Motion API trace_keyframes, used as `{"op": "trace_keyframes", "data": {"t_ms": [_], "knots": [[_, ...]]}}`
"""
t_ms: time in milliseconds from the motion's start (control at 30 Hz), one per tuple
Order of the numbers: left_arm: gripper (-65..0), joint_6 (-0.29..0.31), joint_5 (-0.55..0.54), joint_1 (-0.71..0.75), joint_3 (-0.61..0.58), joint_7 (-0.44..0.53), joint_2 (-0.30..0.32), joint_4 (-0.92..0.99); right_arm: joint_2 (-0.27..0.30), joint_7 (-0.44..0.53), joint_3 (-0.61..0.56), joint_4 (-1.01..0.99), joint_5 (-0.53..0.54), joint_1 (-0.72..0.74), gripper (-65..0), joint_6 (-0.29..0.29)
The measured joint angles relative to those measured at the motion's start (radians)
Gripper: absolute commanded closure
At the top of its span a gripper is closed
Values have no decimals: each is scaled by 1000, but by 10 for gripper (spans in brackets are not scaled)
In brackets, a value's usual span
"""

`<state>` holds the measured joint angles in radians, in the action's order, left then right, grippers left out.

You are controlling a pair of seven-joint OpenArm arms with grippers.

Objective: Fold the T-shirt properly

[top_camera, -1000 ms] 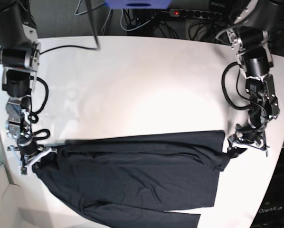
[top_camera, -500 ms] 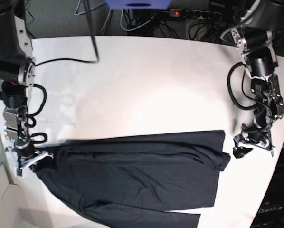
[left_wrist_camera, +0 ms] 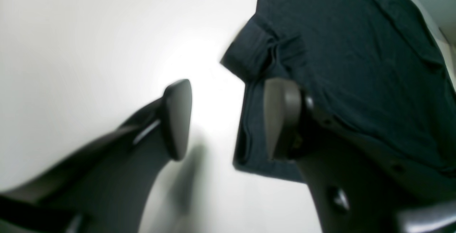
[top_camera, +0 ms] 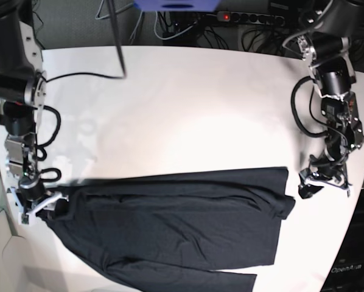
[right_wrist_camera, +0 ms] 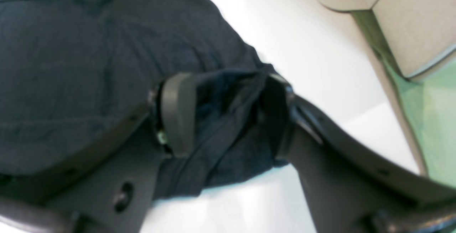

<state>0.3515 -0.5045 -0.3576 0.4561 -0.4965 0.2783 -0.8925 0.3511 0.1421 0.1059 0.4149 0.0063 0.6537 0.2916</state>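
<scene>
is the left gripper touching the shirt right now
Apart. In the base view the left gripper hovers over bare table, with white showing between it and the shirt edge. Its jaws stand open.

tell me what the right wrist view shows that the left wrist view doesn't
Only the right wrist view shows bunched dark fabric lying between the right gripper's parted jaws, plus a beige panel past the table edge. Only the left wrist view shows the left gripper open over bare table, one jaw overlapping the shirt's folded corner. Both show the plain black knit T-shirt on the white table.
</scene>
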Motion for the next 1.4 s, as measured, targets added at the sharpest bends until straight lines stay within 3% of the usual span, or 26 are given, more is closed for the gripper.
{"op": "trace_keyframes", "data": {"t_ms": [300, 533, 733, 1000, 1100, 1300, 1400], "knots": [[-319, 0, 3, 24, -2, -1, 1, -4, -49, -5, -5, 509, -3, -406, -324, 4], [-319, 0, -1, 20, -2, 0, 1, -4, -40, -3, -4, 527, -2, -425, -325, 4], [-319, 0, -2, 20, -2, 0, 1, -4, -40, -10, -116, 523, -2, -425, -325, 4], [-319, 0, -2, 19, -2, 0, 1, -4, -55, -7, -117, 479, 0, -428, -322, 3], [-319, 0, -2, 19, -2, 0, 2, -4, -62, -11, -117, 429, 0, -408, -282, 4], [-319, -1, -2, 19, -2, -1, 1, -4, -60, -6, -117, 336, 0, -337, -77, 3], [-318, -1, -1, 19, -2, 0, 1, -4, -61, -10, -117, 331, 0, -330, -52, 3]]}}
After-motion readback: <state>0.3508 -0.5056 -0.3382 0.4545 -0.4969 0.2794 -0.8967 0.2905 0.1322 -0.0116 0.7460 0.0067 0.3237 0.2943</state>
